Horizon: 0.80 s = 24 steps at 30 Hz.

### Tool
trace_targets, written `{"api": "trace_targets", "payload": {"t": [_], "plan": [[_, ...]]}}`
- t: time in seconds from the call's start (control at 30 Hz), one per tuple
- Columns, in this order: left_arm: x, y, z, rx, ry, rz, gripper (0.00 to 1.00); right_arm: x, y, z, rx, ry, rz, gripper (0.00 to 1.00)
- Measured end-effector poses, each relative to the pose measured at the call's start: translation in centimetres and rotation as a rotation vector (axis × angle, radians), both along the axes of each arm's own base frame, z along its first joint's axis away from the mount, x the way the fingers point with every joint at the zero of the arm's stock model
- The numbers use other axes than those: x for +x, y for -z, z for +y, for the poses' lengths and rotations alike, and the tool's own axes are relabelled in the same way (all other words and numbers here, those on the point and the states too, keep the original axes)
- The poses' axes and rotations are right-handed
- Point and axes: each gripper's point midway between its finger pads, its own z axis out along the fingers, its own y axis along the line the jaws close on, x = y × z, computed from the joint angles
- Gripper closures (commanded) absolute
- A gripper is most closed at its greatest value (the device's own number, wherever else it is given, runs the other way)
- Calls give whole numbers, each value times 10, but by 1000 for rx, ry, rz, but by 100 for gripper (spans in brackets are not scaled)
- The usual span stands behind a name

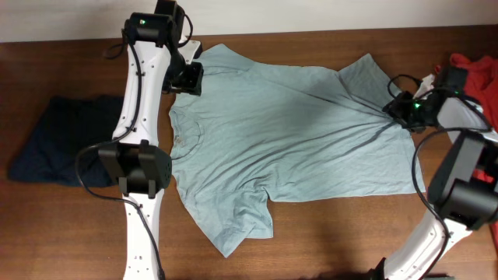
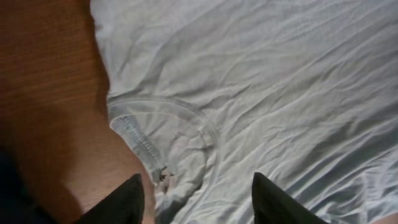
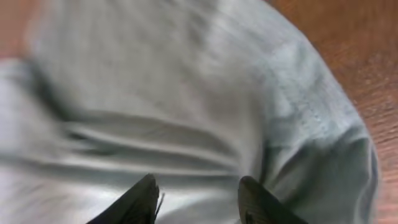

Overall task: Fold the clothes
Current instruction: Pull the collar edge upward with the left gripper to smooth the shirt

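Note:
A large pale grey-blue T-shirt (image 1: 296,132) lies spread on the brown table, with its round collar (image 1: 187,128) to the left and its hem to the right. My left gripper (image 1: 187,78) is open above the shirt's far shoulder. In the left wrist view its fingers (image 2: 198,193) straddle the fabric by the collar (image 2: 161,124). My right gripper (image 1: 398,109) is at the shirt's right edge, where creases converge. In the right wrist view its fingers (image 3: 198,193) are apart with shirt fabric (image 3: 186,81) between them. A dark navy garment (image 1: 62,136) lies at the left. A red-orange one (image 1: 475,70) lies at the far right.
Bare wooden table (image 1: 327,241) shows in front of the shirt and between the shirt and the navy garment. The left arm's base (image 1: 136,167) stands by the shirt's near sleeve. The right arm's base (image 1: 467,187) stands at the near edge, right of centre.

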Motion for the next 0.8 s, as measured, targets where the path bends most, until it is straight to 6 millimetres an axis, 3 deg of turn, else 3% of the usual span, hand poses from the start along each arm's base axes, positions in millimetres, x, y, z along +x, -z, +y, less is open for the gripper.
{"api": "trace_targets", "payload": {"t": [0.1,0.13,0.23,0.3,0.4,0.47,0.6,0.7,0.8], "plan": [[14,-2,0,5,9,-60,59,15,-53,16,-19,-58,-141,66],[19,-3,-1,1,11,-81,63,23,-75,29,-38,-99,-206,68],[21,-4,-3,-2,19,-92,67,40,-93,65,-78,-180,-278,76],[21,-3,-7,-3,27,-91,67,55,-77,96,-129,-229,-276,80],[17,-2,-14,-2,41,-78,67,68,-45,108,-186,-228,-245,81],[10,1,-20,1,57,-55,67,74,-12,100,-229,-180,-196,84],[9,13,-30,2,76,-33,68,73,17,82,-227,-108,-145,81],[19,36,-35,3,89,-30,71,66,26,79,-202,-108,-113,80],[36,72,-41,5,116,-40,83,62,27,85,-168,-132,-102,79]]}}
